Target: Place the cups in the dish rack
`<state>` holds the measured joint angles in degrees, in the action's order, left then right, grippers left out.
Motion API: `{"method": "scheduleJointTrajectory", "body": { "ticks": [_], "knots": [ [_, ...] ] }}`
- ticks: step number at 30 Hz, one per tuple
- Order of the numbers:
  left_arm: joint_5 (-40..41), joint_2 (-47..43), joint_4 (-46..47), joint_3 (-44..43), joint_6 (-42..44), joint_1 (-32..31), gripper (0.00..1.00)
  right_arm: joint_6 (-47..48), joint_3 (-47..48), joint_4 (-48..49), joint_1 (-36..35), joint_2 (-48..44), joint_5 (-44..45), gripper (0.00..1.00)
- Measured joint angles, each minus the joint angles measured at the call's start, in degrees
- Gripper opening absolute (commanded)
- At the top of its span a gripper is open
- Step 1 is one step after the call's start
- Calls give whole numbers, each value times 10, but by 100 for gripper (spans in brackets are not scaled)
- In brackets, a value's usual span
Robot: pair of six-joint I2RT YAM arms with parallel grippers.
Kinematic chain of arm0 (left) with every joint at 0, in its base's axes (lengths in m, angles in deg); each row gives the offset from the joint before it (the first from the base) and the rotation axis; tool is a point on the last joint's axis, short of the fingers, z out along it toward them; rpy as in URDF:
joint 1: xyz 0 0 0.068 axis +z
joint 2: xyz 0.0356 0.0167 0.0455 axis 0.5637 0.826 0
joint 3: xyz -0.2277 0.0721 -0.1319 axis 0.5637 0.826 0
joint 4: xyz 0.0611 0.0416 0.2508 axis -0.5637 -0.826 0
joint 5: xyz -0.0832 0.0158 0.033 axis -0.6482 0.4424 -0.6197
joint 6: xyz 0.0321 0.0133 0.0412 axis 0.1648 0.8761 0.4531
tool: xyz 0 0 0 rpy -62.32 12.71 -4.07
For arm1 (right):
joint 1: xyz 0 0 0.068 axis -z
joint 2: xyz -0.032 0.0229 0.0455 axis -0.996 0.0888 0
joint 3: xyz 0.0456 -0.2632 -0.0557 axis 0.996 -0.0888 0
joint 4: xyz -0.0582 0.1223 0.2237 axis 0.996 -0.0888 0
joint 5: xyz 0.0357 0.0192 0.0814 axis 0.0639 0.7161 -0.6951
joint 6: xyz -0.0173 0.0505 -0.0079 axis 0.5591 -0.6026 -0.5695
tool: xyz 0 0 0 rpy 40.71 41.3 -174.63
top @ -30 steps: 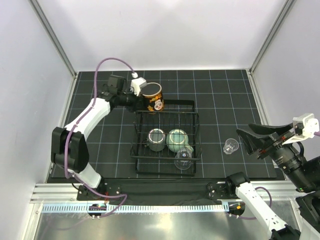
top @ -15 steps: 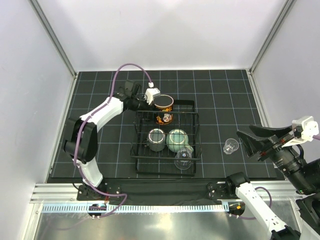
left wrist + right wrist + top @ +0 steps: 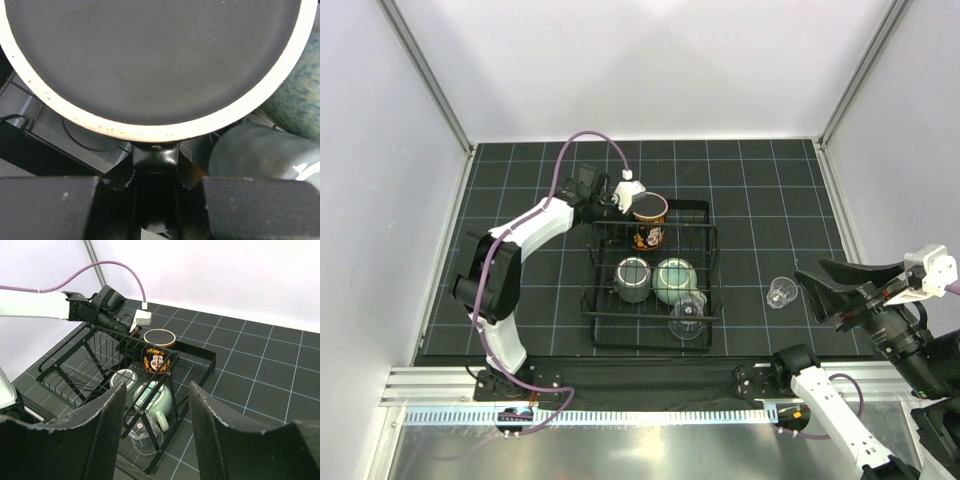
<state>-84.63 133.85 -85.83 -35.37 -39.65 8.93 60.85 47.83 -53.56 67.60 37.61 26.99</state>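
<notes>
The skull-print cup (image 3: 648, 218) stands upside down in the far end of the black wire dish rack (image 3: 592, 292). My left gripper (image 3: 623, 192) is at its handle. In the left wrist view the handle (image 3: 155, 160) lies between my fingers (image 3: 50, 205), gripped on both sides, under the cup's dark base (image 3: 150, 60). The dark grey-green mug (image 3: 633, 278), the pale-green mug (image 3: 674, 280) and a clear glass (image 3: 687, 316) are in the rack. The other clear glass (image 3: 780, 292) stands on the mat right of the rack. My right gripper (image 3: 815, 283) is open and empty beside it.
The rack sits mid-mat on a black gridded mat (image 3: 760, 200). White walls and metal posts (image 3: 425, 75) enclose the mat at the back and sides. The left arm's purple cable (image 3: 585, 135) arches above the rack's far-left corner.
My left gripper carried the tilted skull-print cup rightward from the rack's far-left corner and set it upside down inside. It has barely moved in the last half second. The right gripper drifted slightly.
</notes>
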Motion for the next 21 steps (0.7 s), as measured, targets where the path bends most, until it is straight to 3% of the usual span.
{"method": "scheduleJointTrajectory", "body": {
  "ticks": [4, 8, 10, 21],
  "knots": [
    [10, 0, 21, 8, -4, -2, 14, -1, -12, 1, 0, -4, 0, 54],
    [15, 0, 35, 10, -6, -5, 42, -1, -20, 1, 0, -4, 0, 54],
    [15, 0, 46, 10, -12, -7, 48, -1, -21, 1, 0, -4, 0, 54],
    [16, -8, 62, 37, -18, -8, 59, 0, -26, 8, 0, -8, -1, 55]
  ]
}}
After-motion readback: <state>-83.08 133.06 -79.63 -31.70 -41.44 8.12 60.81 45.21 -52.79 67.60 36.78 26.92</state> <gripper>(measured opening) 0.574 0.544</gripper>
